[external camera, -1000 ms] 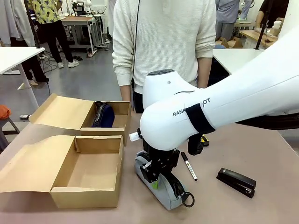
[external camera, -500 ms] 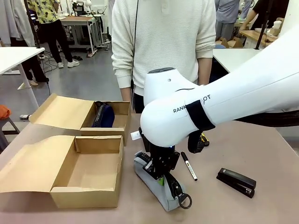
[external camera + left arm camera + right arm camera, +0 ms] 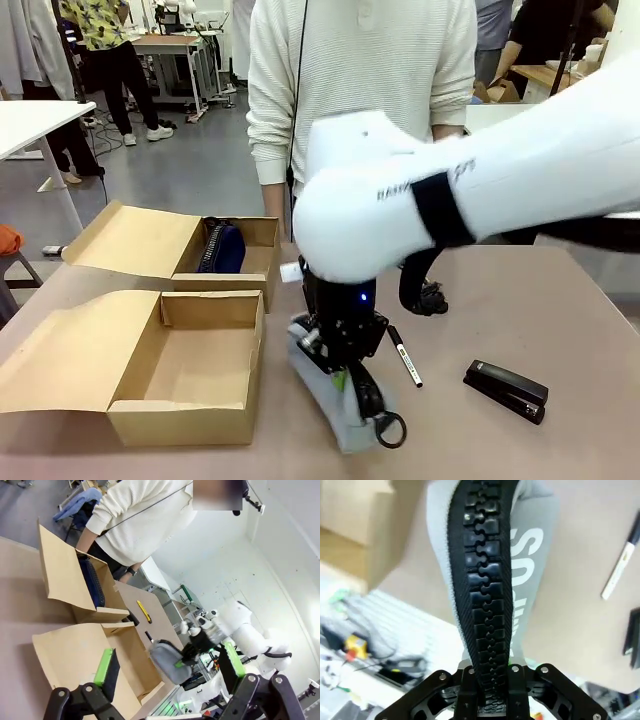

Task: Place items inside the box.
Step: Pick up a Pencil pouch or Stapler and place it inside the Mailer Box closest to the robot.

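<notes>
Pinching grey pencil case (image 3: 322, 398), right hand (image 3: 341, 376) over brown table (image 3: 560, 320), left hand (image 3: 167, 662) spread, grey workshop floor (image 3: 180, 170) behind

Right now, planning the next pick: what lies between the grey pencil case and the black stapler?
The black marker, between the grey pencil case and black stapler, in the front view.

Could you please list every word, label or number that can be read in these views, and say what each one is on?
"S" followed by a rounded letter: large white print on the grey pencil case; the rest is not readable.
Dark lettering on the right arm: smeared by motion, unreadable.
Print on the marker: too small to read.
</notes>
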